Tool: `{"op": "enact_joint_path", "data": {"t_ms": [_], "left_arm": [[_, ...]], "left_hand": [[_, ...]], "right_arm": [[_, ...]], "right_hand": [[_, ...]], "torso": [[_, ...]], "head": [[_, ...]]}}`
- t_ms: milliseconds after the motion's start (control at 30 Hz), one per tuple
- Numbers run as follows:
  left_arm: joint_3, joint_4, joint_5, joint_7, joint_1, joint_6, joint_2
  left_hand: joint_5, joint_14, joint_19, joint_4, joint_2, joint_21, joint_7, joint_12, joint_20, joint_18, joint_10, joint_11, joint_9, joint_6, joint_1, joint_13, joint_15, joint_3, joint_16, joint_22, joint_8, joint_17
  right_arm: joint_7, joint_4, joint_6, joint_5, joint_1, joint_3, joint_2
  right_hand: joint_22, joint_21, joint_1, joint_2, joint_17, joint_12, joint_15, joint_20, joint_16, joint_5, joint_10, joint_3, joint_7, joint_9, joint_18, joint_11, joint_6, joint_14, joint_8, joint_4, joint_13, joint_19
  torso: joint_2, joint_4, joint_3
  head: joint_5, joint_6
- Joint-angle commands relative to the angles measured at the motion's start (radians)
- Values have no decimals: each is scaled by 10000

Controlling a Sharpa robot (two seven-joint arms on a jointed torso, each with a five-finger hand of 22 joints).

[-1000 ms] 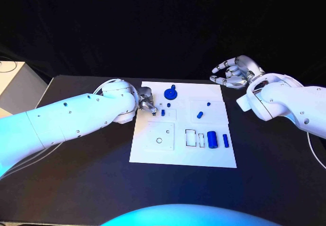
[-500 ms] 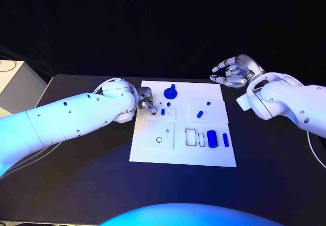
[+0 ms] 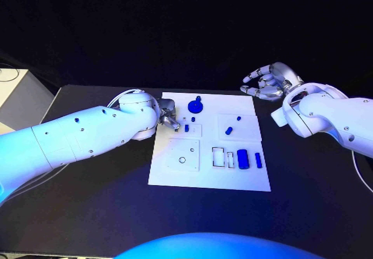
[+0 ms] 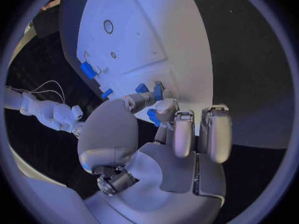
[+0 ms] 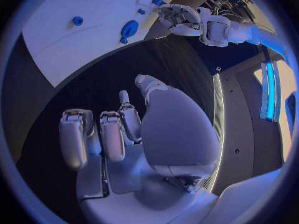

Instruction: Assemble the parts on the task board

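Note:
The white task board lies mid-table. On it are a round blue knob, a small blue peg, another peg, a blue cylinder and a thin blue bar. My left hand is at the board's left edge beside the small peg. In the left wrist view that left hand pinches a small blue part between thumb and finger. My right hand hovers off the board's far right corner, fingers apart and holding nothing; its palm is bare.
A square plate with a ring and two narrow slots sit on the board's near half. A pale box stands off the table's left side. Black table surrounds the board.

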Motion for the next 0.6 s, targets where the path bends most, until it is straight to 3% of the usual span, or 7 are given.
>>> {"op": "enact_joint_path", "data": {"t_ms": [33,600], "left_arm": [[6,45,-314,53,-14,-101,20],[4,217,-357,35,-157,82,-51]], "left_hand": [[33,1039,510,-1115,48,51,-61,21,-67,-134,70,9,9,2,117,0,-73,1200,43,1737,27,2634],[38,1039,508,-1114,49,49,-64,15,-69,-134,72,6,10,7,115,-7,-76,1206,43,1734,26,2634]], "right_arm": [[113,22,71,-84,-4,2,-12],[107,50,81,-84,-4,2,-34]], "right_hand": [[1993,-66,-61,-55,1536,-39,-58,-78,-66,49,-47,63,7,8,96,-10,-79,773,30,-19,500,600],[1991,-71,-68,-49,1536,-31,-59,-79,-67,58,-37,71,7,9,97,-11,-79,774,33,-15,508,599]], "torso": [[0,0,7],[-10,8,0]], "head": [[-2,-10],[-39,-69]]}}
